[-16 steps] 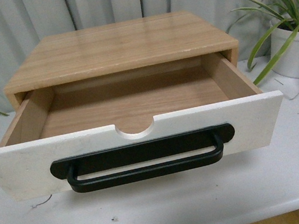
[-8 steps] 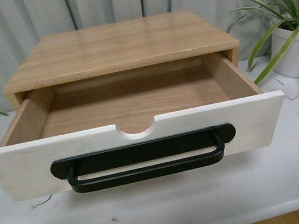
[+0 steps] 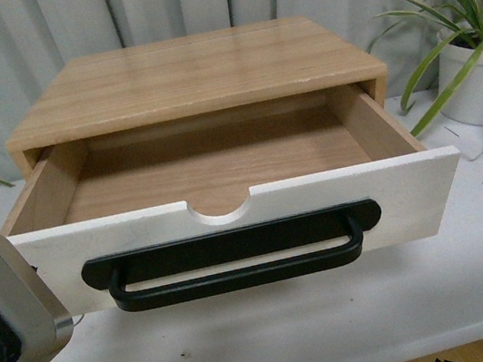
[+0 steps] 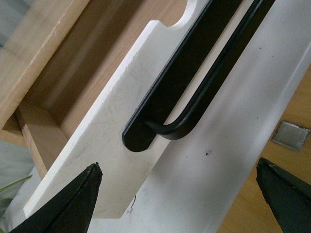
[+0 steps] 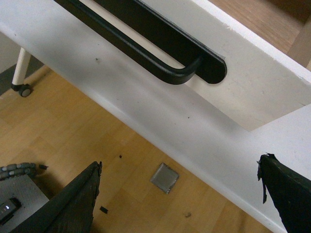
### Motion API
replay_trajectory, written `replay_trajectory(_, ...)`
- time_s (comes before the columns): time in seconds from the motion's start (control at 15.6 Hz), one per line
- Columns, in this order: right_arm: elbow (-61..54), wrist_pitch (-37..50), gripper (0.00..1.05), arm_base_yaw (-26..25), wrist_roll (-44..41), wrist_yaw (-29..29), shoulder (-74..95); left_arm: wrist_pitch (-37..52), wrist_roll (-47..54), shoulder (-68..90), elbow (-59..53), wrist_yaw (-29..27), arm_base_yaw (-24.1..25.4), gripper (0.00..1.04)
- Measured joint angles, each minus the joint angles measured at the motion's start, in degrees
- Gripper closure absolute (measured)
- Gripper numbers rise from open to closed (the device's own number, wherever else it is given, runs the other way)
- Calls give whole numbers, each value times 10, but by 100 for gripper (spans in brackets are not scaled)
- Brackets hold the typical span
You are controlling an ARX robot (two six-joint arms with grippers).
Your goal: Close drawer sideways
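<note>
The drawer (image 3: pixel 229 220) is wide open, its white front hanging out toward the front edge of the table (image 3: pixel 319 325), and the light wood sides run back into the wooden cabinet (image 3: pixel 192 74) that sits toward the back edge. Nothing inside it, just the bare wood floor of the box. The long black bar handle (image 3: pixel 232 256) runs across the front under the half-round notch. Left gripper (image 4: pixel 177 165) is out by the left end of that front, its pincer spread wide, the black fingers (image 4: pixel 73 204) well apart and touching nothing; its silver wrist housing (image 3: pixel 9 310) blocks the drawer's left corner in the front view. Over on the other side, the right gripper (image 5: pixel 180 162) hangs off the front edge near the handle's right end, pincer spread too, clear of the drawer. A potted plant (image 3: pixel 474 80) stands at the back right corner of the table.
</note>
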Motion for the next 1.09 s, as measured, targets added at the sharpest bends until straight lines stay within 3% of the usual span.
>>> replay_trajectory(0.77,74,105,6,-16,-30,-4,161,81,34,146,37,31,53,7)
replay_trajectory(1.09,156,142,6,-47,-54,-18,275,89,58,250,150,42,90,7)
